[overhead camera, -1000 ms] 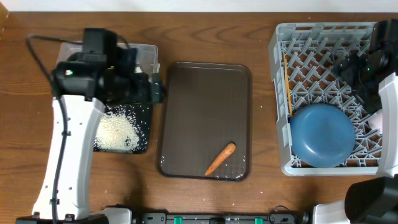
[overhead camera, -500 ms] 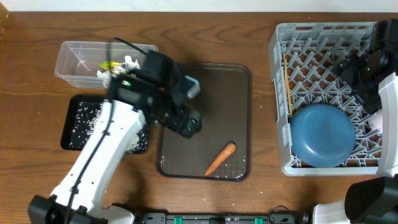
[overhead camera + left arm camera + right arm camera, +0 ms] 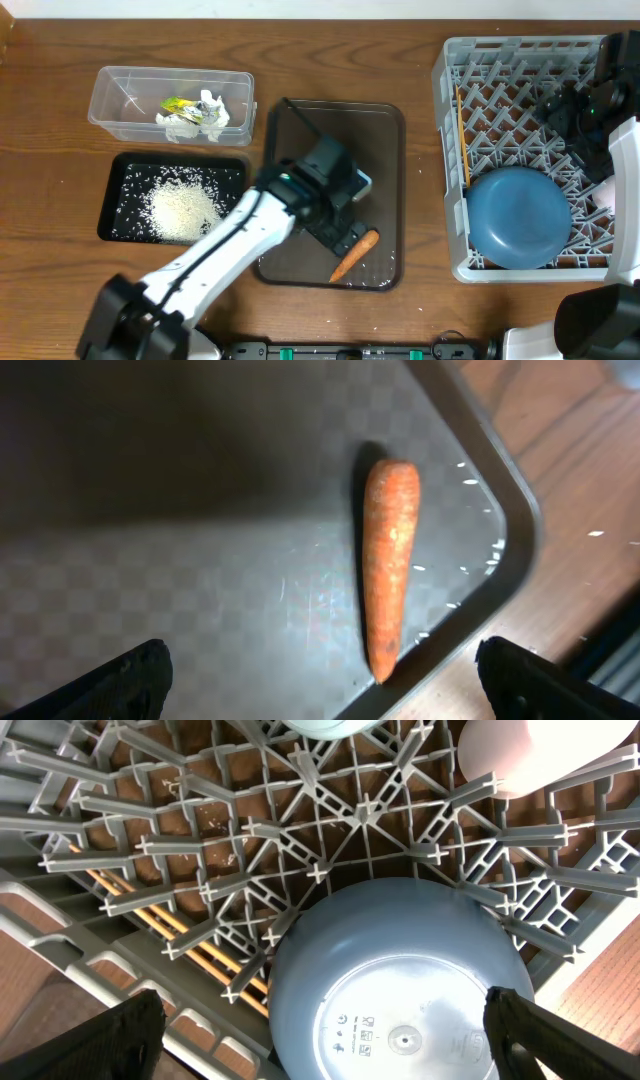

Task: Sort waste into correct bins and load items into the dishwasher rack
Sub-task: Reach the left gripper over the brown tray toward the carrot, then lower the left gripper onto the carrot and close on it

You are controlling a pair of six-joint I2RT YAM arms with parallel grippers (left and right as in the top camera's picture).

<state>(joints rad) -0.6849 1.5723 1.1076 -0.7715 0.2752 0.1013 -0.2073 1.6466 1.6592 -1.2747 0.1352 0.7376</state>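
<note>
- Wooden table [image 3: 60, 260]: bears every item below.
- Left gripper [image 3: 320, 660]: fingers spread wide, holding nothing, hanging over the near right part of the dark brown serving tray [image 3: 330, 130].
- Carrot [image 3: 390, 600]: lies flat on that tray, ahead of the left fingertips and between them, nearer the right-hand finger. Its thin end points back toward the fingers and lies close to the tray's rim.
- Right gripper [image 3: 322, 1010]: fingers spread wide, empty, above the dishwasher rack [image 3: 450, 60].
- Blue dish [image 3: 400, 990]: upside down in the rack, directly between and below the right fingertips.
- Chopsticks [image 3: 160, 920]: laid in the rack lattice, ahead of the left-hand finger of the right gripper.
- White cup [image 3: 540, 750] and light-blue bowl [image 3: 330, 728]: in the rack, well ahead of the right fingers.
- Clear tub [image 3: 120, 95]: well apart from the left fingers, holding crumpled paper [image 3: 195, 120] and the yellow-green wrapper [image 3: 180, 103].
- Black tray [image 3: 115, 215]: just beside the tub, holding rice [image 3: 182, 210].
</note>
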